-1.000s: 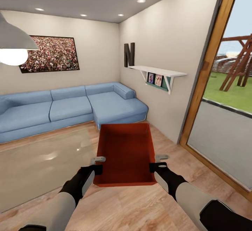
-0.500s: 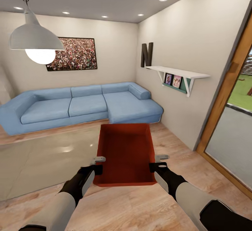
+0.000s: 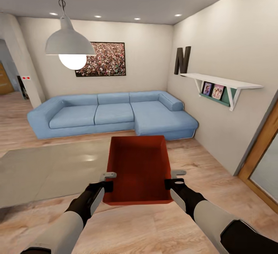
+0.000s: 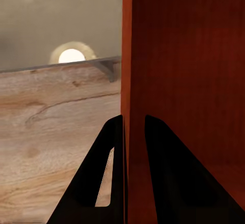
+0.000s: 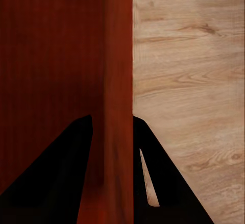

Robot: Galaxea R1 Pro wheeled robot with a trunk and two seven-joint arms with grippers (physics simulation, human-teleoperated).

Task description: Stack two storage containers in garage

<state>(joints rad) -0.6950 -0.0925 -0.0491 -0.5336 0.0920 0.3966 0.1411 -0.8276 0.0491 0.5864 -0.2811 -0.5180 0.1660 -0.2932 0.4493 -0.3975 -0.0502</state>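
Orange-red storage container (image 3: 139, 169) — side walls pinched, left jaws (image 3: 108, 181), right jaws (image 3: 174, 179)

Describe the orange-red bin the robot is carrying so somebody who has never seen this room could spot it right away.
Start at the long light blue sofa on the far wall, then come toward the camera over the wood plank floor. The storage container hangs there, its side walls pinched by the left gripper and right gripper. It is the room's one orange-red object, an open-top rectangular tray with low walls.
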